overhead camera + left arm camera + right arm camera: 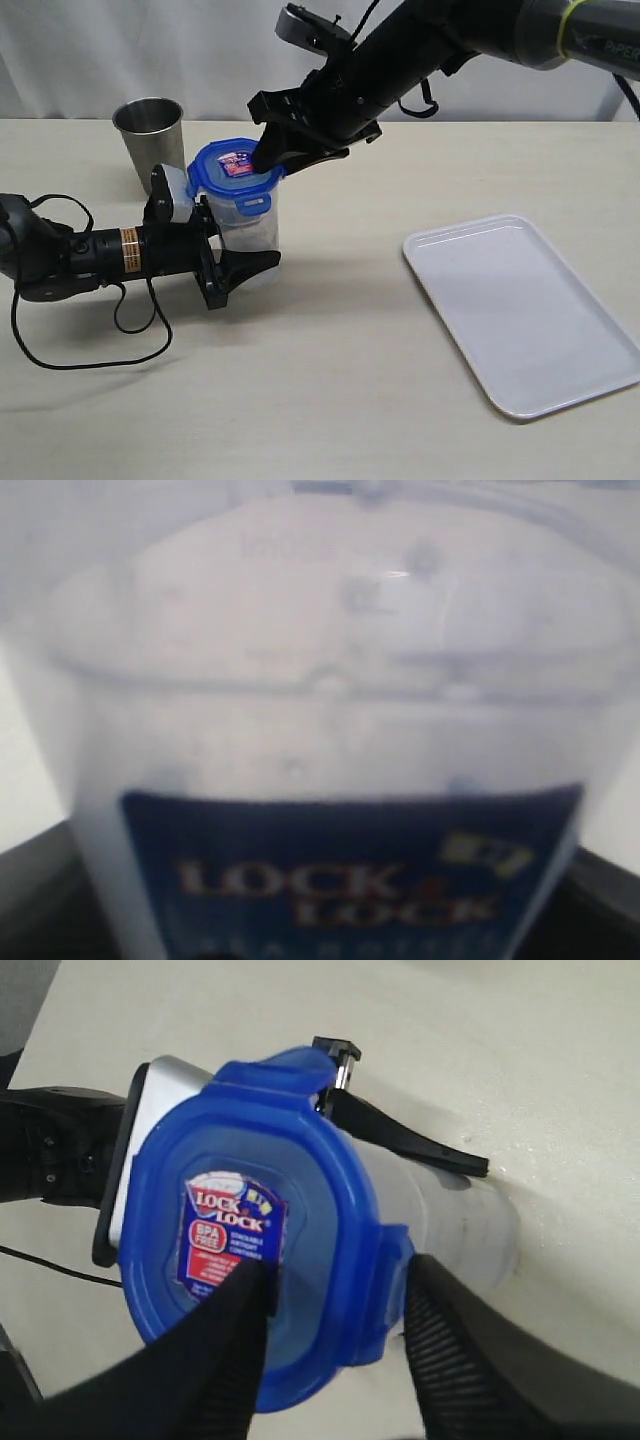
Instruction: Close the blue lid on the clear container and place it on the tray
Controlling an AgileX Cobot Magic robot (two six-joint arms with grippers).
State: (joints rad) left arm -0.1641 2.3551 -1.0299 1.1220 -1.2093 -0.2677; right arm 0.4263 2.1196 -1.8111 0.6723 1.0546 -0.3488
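Note:
The clear container (pixel 252 228) stands on the table with the blue lid (pixel 232 166) sitting on its mouth. My left gripper (pixel 243 250) comes in from the left and is shut on the container's body, whose labelled wall (pixel 330 680) fills the left wrist view. From above, my right gripper (pixel 272 157) is open over the lid (pixel 250 1230). One of its fingers (pixel 235 1330) rests on the lid's top. The other stands just outside a side flap (pixel 392 1270). The white tray (pixel 522 315) lies to the right with nothing on it.
A grey steel cup (pixel 150 128) stands just behind the left arm and the container. The left arm's cable (pixel 90 355) loops over the table at the front left. Bare table lies between the container and the tray.

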